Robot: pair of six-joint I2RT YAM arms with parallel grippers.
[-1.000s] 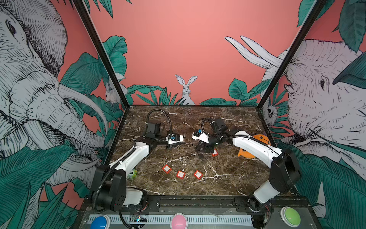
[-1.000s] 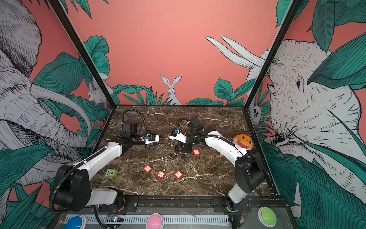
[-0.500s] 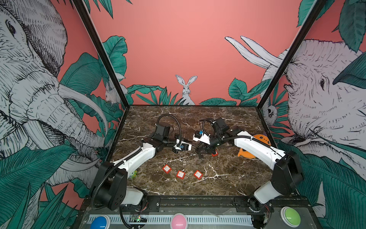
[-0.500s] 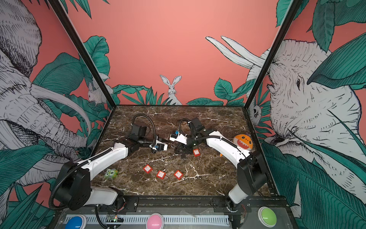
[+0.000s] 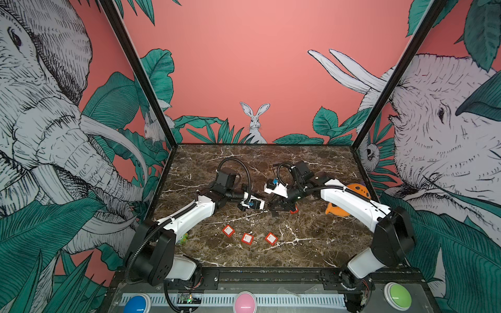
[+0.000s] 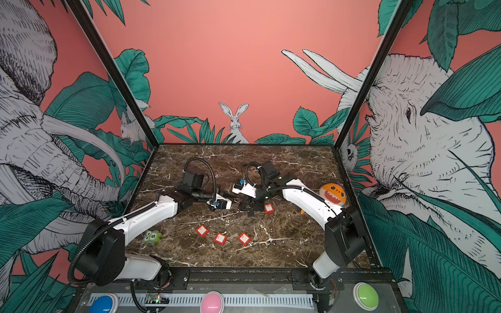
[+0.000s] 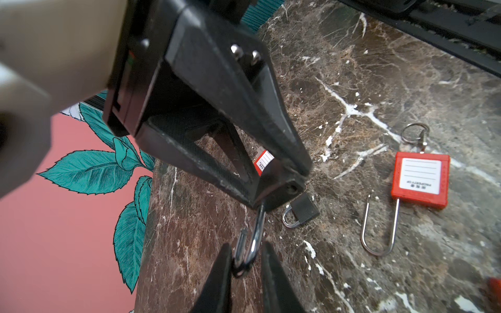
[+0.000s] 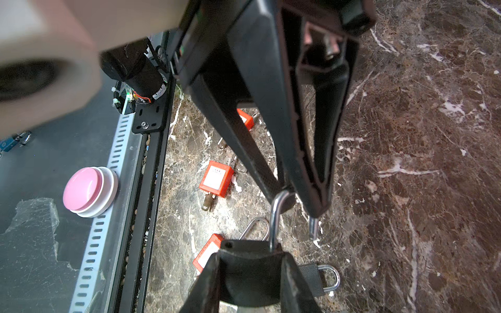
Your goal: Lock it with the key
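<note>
Red padlocks (image 5: 247,238) near front edge; orange toy (image 6: 332,193) (half behind right arm (image 6: 303,202)).

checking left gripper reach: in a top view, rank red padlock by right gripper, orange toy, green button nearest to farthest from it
From left gripper:
1. red padlock, just to its right
2. orange toy, right edge
3. green button, front right corner

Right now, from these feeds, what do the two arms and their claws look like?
Both arms: white shells, black joints and shoulder housings. Left arm carries a black ribbed hose; right arm one too, along its shell. Black cables loop over each wrist. Left claw and right claw: black, two tapering fingers each.
</note>
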